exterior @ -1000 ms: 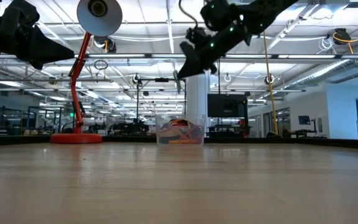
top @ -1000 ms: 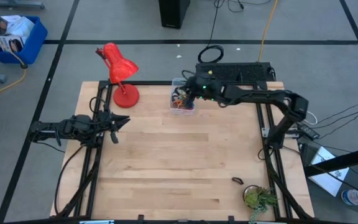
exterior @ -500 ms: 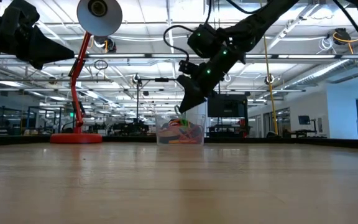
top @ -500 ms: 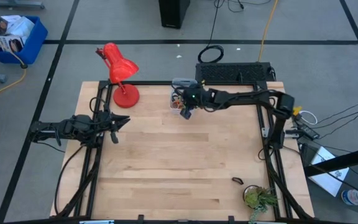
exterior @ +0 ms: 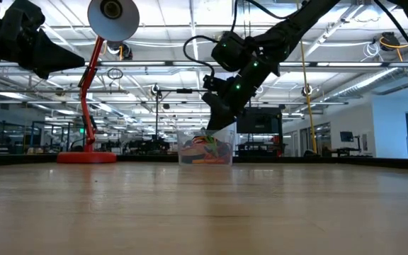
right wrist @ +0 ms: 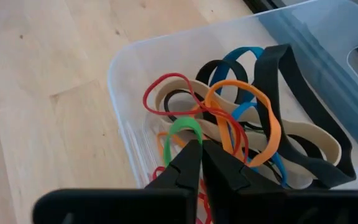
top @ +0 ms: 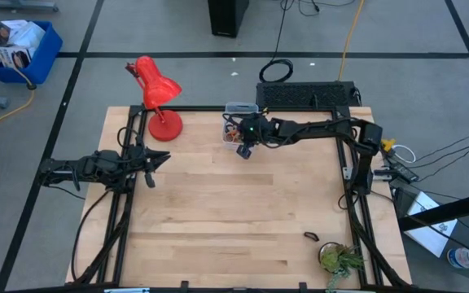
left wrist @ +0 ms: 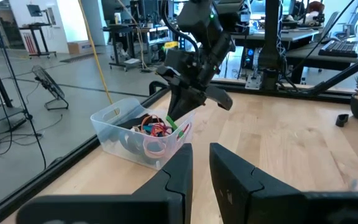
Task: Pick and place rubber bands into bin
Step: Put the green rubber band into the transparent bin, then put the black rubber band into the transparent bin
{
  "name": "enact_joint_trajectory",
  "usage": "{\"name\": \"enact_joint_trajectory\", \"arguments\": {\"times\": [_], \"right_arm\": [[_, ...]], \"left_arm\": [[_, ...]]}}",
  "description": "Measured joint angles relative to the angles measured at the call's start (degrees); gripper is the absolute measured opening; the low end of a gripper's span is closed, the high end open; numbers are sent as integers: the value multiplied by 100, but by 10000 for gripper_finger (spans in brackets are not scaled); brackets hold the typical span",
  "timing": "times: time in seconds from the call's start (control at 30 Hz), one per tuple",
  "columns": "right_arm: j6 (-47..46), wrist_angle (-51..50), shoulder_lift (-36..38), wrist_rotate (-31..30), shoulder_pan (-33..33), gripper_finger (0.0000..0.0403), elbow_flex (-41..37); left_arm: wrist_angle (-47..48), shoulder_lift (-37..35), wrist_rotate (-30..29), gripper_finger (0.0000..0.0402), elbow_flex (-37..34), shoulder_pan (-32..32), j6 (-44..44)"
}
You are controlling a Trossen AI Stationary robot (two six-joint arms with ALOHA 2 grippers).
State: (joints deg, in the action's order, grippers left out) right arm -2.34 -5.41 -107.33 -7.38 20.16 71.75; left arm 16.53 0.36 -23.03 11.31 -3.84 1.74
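Pretty even overhead light, ceiling strips (exterior: 275, 21) glare in the low view, arms go silhouette. Bench (exterior: 204, 212) foreground is blurry there, shadows soft everywhere.

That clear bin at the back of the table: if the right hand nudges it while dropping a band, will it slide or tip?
Probably slide. The clear bin looks thin-walled, holding only rubber bands, so likely light. It sits low and wide on smooth wood, so tipping seems unlikely. The right hand hangs right over its edge.
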Motion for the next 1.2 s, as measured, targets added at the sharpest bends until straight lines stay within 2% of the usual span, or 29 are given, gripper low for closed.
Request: {"name": "enact_joint_trajectory", "arguments": {"times": [0.17, 0.5, 0.6, 0.8, 0.93, 1.07, 1.2], "right_arm": [[-1, -2, 0, -2, 0, 36, 0], [-5, -43, 147, 7, -11, 123, -4], [-62, -50, 578, 129, -63, 134, -7], [352, -520, 1915, 1400, -235, 134, -4], [198, -1199, 2841, 2048, -429, 128, 0], [-226, -1900, 3572, 2018, -809, 124, 0], [-780, -2303, 3961, 1494, -1359, 116, 0]], "left_arm": [[0, 2, 0, 63, 0, -1, -2], [0, 0, 0, 63, 0, 0, 0], [-4, 1, -2, 63, 0, 0, 11], [-6, 2, -2, 63, 0, -1, 7], [-9, 1, -2, 63, 0, -1, 4], [-7, 2, -2, 63, 0, 0, -35], [-7, 2, -4, 63, 0, 0, -219]]}}
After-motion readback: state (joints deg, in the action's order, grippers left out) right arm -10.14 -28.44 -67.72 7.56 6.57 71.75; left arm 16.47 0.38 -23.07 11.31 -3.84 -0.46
